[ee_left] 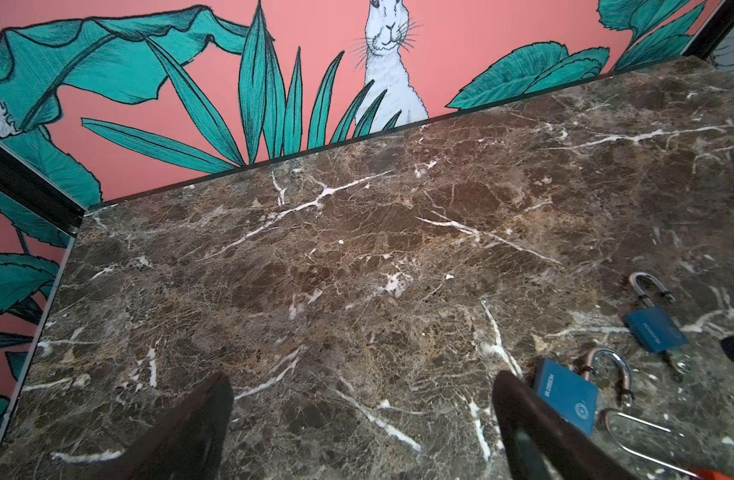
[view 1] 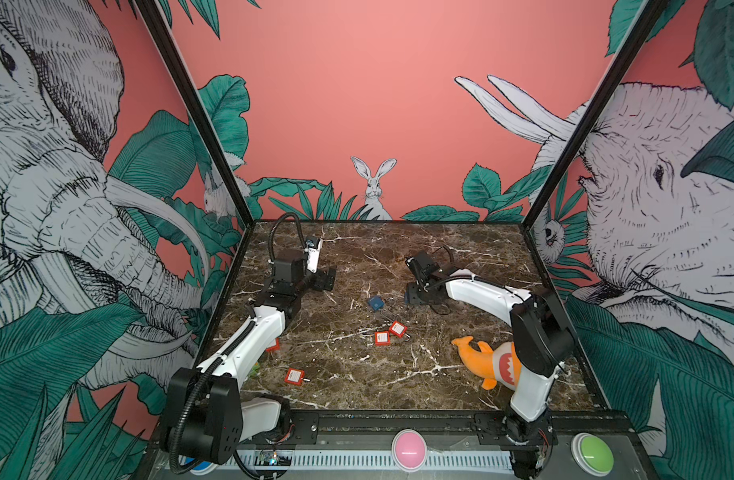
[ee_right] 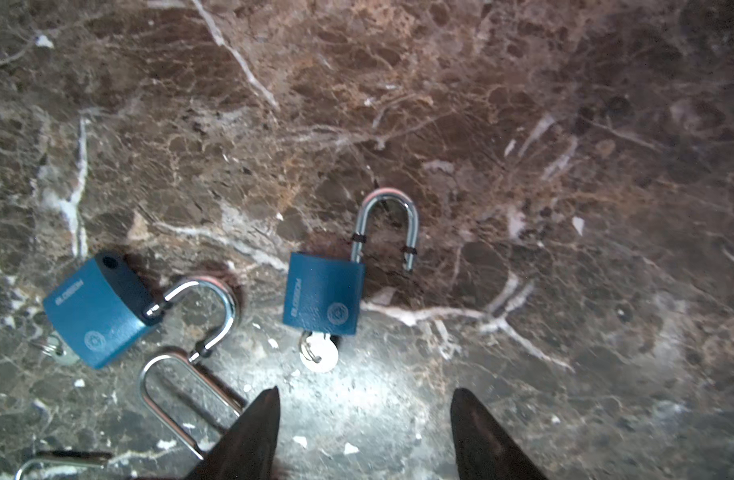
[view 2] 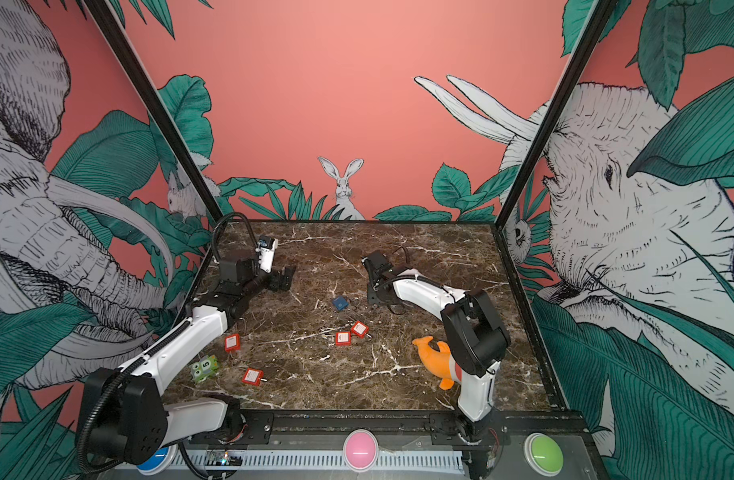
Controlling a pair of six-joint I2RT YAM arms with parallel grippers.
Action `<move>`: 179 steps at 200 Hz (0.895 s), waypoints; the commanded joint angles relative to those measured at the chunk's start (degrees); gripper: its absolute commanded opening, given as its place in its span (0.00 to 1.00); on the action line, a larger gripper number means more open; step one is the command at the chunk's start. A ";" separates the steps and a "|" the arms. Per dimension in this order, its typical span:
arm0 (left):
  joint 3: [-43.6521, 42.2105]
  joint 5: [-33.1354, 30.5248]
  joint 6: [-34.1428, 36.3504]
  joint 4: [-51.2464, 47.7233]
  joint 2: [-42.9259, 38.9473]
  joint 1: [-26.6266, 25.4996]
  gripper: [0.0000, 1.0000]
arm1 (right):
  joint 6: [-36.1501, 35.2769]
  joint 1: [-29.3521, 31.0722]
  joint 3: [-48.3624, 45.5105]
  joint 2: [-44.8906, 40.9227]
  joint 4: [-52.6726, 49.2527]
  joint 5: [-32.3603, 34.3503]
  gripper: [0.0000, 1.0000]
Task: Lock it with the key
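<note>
A blue padlock [ee_right: 322,293] lies flat on the marble table with its shackle [ee_right: 392,224] raised out of the body and a silver key [ee_right: 319,353] in its keyhole. My right gripper [ee_right: 366,390] hovers just behind the key, open, with only bare table between its fingers. A second blue padlock [ee_right: 97,309] lies beside it, its shackle swung open. In both top views one blue padlock [view 1: 374,302] [view 2: 339,302] shows left of the right gripper [view 1: 411,296]. My left gripper [ee_left: 362,376] [view 1: 325,279] stands open over bare table at the back left.
Red padlocks [view 1: 397,328] [view 1: 381,337] [view 1: 293,376] lie mid-table, and one long loose shackle [ee_right: 182,399] reaches beside my right gripper's finger. An orange shark plush [view 1: 487,359] sits by the right arm. A green numbered toy [view 2: 205,366] sits by the left arm.
</note>
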 commanded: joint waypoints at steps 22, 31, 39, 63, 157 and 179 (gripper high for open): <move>-0.10 -1.99 1.89 -2.51 -2.24 -0.19 0.99 | 4.17 0.14 6.07 4.76 -2.34 1.69 0.65; 0.12 -2.12 2.66 -2.95 -2.14 -0.20 0.99 | 4.45 0.14 7.42 6.07 -2.86 1.87 0.66; 0.28 -2.28 3.21 -3.00 -2.05 -0.19 0.99 | 4.62 0.13 8.48 7.32 -3.52 1.64 0.66; 0.48 -2.49 4.36 -2.98 -1.25 -0.19 0.99 | 5.70 0.16 10.03 9.54 -4.62 2.36 0.66; 5.25 -0.83 5.89 -1.67 5.51 -0.19 0.99 | 6.13 0.29 14.73 15.10 -8.49 5.03 0.64; 5.98 -0.34 5.20 -1.31 6.75 -0.19 0.99 | 5.88 0.31 14.49 15.43 -8.85 5.04 0.62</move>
